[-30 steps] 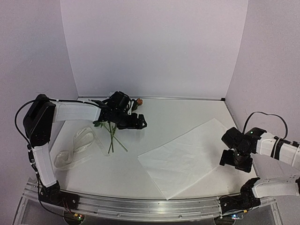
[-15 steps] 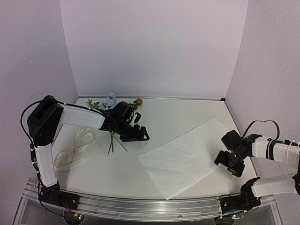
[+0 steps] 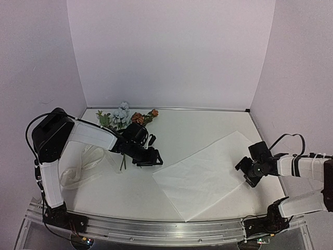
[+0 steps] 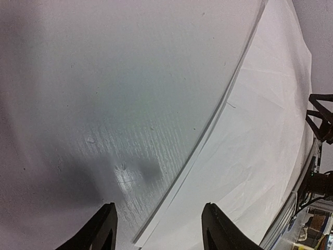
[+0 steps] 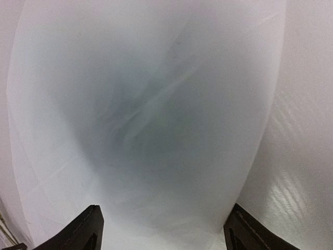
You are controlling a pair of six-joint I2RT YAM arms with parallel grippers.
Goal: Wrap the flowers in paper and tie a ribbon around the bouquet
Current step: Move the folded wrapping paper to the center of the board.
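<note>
Since the paper (image 3: pixel 200 174) is judged due for taking at both ends, its thin edges should be pinched low and lifted evenly. The left gripper (image 4: pixel 158 225) is spread, empty, the paper's corner just beneath. White and faintly creased, the paper seems flat. The right gripper (image 5: pixel 166 224), likewise spread and empty, is held over its edge.
</note>
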